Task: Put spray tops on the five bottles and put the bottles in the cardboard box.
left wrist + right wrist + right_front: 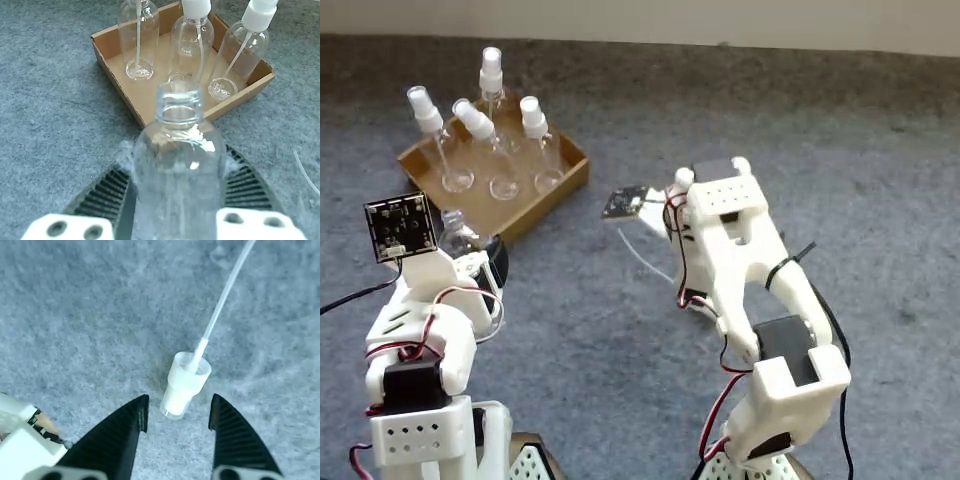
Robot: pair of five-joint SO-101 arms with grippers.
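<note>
A clear bottle [177,150] with no top stands upright between the pads of my left gripper [177,167], which is shut on it. In the high view this bottle [455,232] is just in front of the cardboard box [570,172]. Several bottles with white spray tops [492,85] stand in the box [115,65]. A loose white spray top [185,385] lies on the carpet with its thin tube pointing away. My right gripper [177,412] hangs open over it, one finger on each side. The tube [645,258] shows beside my right gripper [655,215].
Grey carpet covers the whole table. The box sits at the back left, one corner toward the left arm. Open carpet lies between the two arms and to the right of the box.
</note>
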